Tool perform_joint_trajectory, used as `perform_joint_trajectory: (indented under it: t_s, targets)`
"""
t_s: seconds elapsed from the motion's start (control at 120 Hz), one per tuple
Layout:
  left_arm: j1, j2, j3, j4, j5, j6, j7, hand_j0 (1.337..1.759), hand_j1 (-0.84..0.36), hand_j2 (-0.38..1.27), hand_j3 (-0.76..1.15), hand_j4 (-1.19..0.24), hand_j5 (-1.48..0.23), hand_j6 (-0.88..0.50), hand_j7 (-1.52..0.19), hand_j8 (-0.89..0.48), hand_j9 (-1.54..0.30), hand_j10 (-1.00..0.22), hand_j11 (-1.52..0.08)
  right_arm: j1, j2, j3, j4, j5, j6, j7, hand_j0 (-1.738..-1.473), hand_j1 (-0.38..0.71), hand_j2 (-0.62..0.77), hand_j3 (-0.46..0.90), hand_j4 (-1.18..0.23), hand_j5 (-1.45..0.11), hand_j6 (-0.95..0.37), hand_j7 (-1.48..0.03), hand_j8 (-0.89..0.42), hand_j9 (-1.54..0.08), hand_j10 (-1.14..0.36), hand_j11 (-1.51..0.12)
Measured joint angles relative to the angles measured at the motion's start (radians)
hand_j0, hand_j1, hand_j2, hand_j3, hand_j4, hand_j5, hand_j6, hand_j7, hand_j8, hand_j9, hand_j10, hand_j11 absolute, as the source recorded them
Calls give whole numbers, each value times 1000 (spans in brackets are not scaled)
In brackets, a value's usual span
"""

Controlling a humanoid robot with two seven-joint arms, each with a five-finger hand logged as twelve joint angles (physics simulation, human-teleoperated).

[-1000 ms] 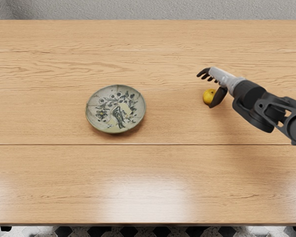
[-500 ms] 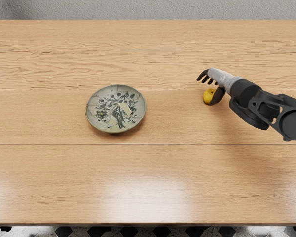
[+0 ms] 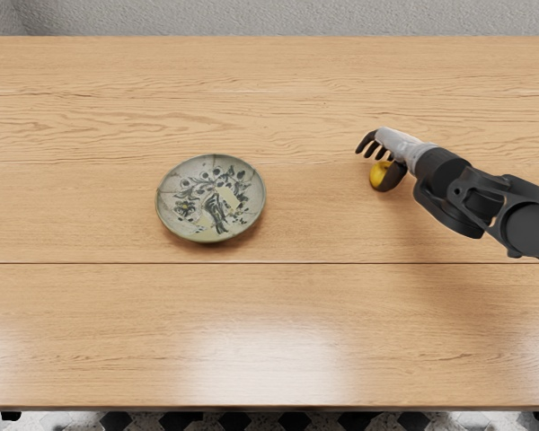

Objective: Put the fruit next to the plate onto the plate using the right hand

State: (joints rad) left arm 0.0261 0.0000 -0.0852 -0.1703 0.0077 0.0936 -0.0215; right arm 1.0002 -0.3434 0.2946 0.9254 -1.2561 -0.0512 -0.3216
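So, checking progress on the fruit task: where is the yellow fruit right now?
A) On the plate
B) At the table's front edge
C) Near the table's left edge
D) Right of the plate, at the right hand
D: the yellow fruit sits at the right hand, well to the right of the plate, which holds nothing.

Glossy light wooden table (image 3: 251, 332)
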Motion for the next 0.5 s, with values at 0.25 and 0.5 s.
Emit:
perform_joint_trajectory:
  t_s: [0.25, 0.5]
  targets:
    - [0, 0, 0, 0, 0, 0, 0, 1658, 349, 0, 0, 0, 0, -1, 0, 0, 0, 0, 0, -2, -6, 1, -5, 0, 0, 11, -1658, 145, -80, 0, -415, -537, -416, -537, -415, -537, -414, -537]
    - [0, 0, 0, 0, 0, 0, 0, 1658, 349, 0, 0, 0, 0, -1, 0, 0, 0, 0, 0, -15, -3, 0, -25, 0, 1, 28, -1658, 166, -82, 0, -432, -560, -433, -560, -433, -560, -432, -560]
